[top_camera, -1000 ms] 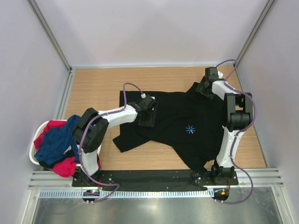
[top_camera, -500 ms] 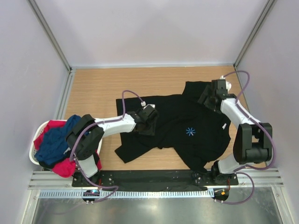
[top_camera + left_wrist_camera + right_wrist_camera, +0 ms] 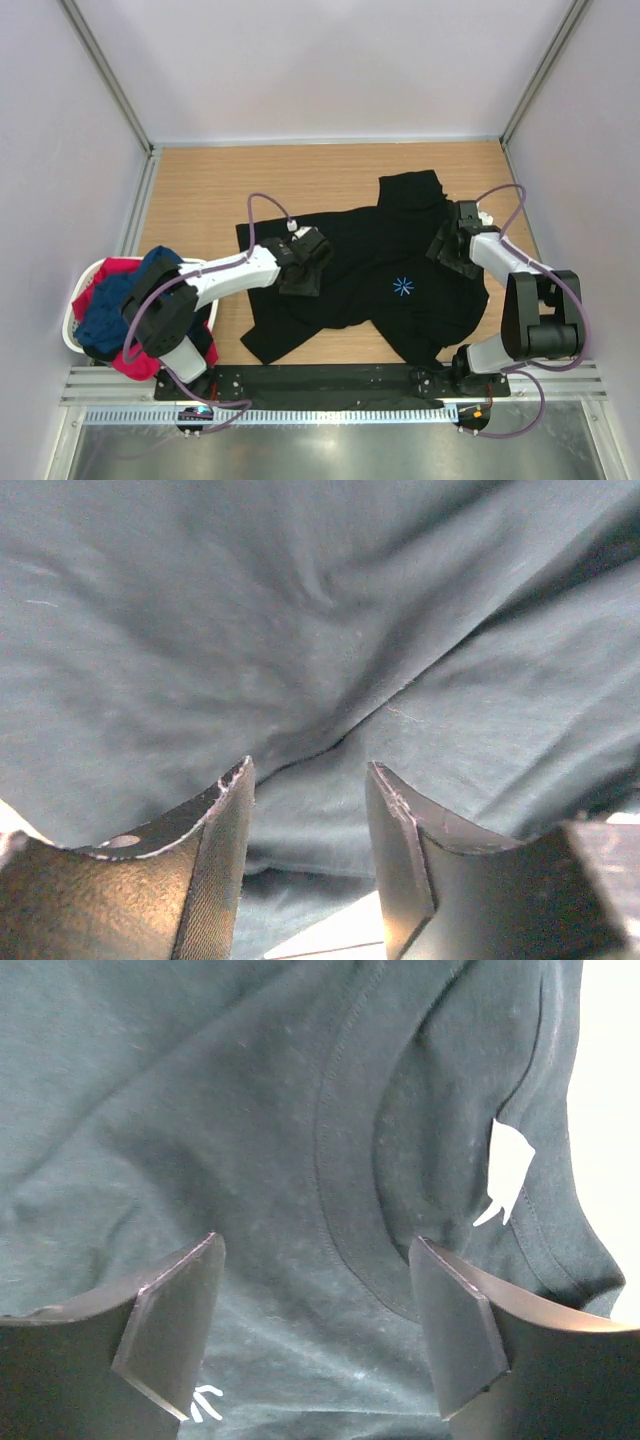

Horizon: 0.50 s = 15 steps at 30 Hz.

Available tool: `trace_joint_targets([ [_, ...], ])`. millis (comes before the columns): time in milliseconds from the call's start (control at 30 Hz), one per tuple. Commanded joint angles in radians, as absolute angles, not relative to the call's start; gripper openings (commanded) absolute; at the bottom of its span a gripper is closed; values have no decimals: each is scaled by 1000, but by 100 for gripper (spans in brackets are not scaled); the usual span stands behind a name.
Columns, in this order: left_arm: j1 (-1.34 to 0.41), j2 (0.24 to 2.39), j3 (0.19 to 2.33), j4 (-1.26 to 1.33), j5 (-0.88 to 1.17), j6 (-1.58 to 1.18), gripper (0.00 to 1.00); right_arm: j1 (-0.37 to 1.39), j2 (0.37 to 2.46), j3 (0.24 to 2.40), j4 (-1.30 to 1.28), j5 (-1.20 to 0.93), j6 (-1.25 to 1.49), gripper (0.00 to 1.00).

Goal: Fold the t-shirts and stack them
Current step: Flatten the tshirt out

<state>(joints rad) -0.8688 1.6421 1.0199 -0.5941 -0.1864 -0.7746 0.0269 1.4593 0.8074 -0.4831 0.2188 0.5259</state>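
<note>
The large black t-shirt (image 3: 370,255) lies rumpled across the middle of the wooden table, its light-blue starburst mark (image 3: 403,287) facing up. My left gripper (image 3: 302,268) sits low over the shirt's left part, jaws open, with only black cloth (image 3: 300,660) between and below the fingers. My right gripper (image 3: 447,247) sits low over the shirt's right part, jaws wide open over the collar seam (image 3: 345,1210). The navy blue t-shirt (image 3: 118,302) and the red-pink t-shirt (image 3: 112,272) lie bunched in the basket at the left.
The white laundry basket (image 3: 72,318) stands at the table's left front corner. Bare wooden table (image 3: 220,185) shows behind and to the left of the shirt. Grey walls enclose the table at the back and both sides.
My right arm has swung from the back right corner toward the front and now rests over the shirt's right side. My left gripper has shifted slightly toward the front left. The shirt's upper right part now lies flatter.
</note>
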Motion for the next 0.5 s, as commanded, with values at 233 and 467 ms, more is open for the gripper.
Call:
trace_joint_targets([
  [233,-617,1597,1287,-799,-289,-761,54,31,1456,755,-553,259,621,73],
  [467,-370,1577,1235,-689,-126,-761,53,31,1356,687,-684,276,718,56],
])
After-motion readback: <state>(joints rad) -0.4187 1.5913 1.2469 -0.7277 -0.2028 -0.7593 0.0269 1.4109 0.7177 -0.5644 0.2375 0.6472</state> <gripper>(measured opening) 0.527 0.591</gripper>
